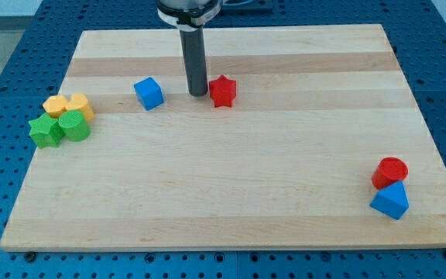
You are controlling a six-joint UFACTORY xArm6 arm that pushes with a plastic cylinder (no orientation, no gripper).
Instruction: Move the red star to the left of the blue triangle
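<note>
The red star (222, 91) lies on the wooden board (231, 186) near the view's top centre. My tip (197, 94) stands just to the star's left, very close to it or touching. The blue triangle (391, 201) lies far off at the view's bottom right, with a red cylinder (390, 171) touching its upper side.
A blue cube (149, 93) sits to the left of my tip. At the view's left edge, two yellow blocks (68, 105) and two green blocks (60, 129) are clustered together. The board rests on a blue perforated table (6, 62).
</note>
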